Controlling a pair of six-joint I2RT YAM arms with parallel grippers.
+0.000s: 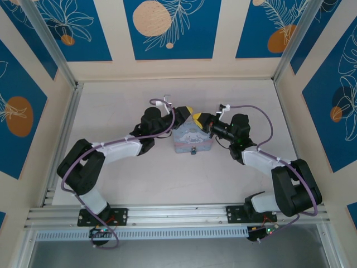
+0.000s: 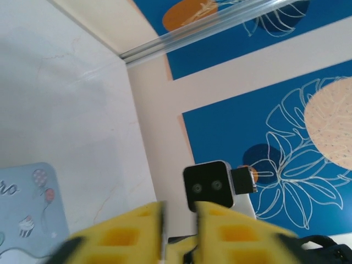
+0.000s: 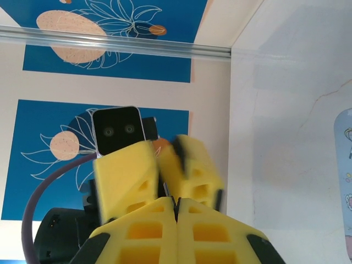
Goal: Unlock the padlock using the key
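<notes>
the pale blue tin [image 1: 184,138] with a white cartoon figure on its lid sits near the middle of the tabletop [image 1: 122,184], and both arms bend inward to meet just past its far edge. a small dark thing hangs at the middle of the tin's near side, facing the arm bases; this is the padlock [image 1: 193,151], too small here to tell whether its shackle is closed. the key cannot be made out in any view. seen from above, the left gripper [image 1: 189,111] and the right gripper [image 1: 199,118] hover tip to tip above the tin's far edge, close enough that they nearly touch. in the left wrist view the left gripper [image 2: 180,212] has its yellow fingers [image 2: 124,236] parted a little, a narrow gap between them and nothing visibly in it; a corner of the tin lid [image 2: 27,220] shows low on the left, and the other arm's black wrist camera [image 2: 209,187] faces it. in the right wrist view the right gripper [image 3: 177,208] is clenched, its yellow pads [image 3: 146,234] pressed flat together along the centre seam with nothing seen between them. the left arm's fingers [image 3: 127,181] show beyond them, blurred.
</notes>
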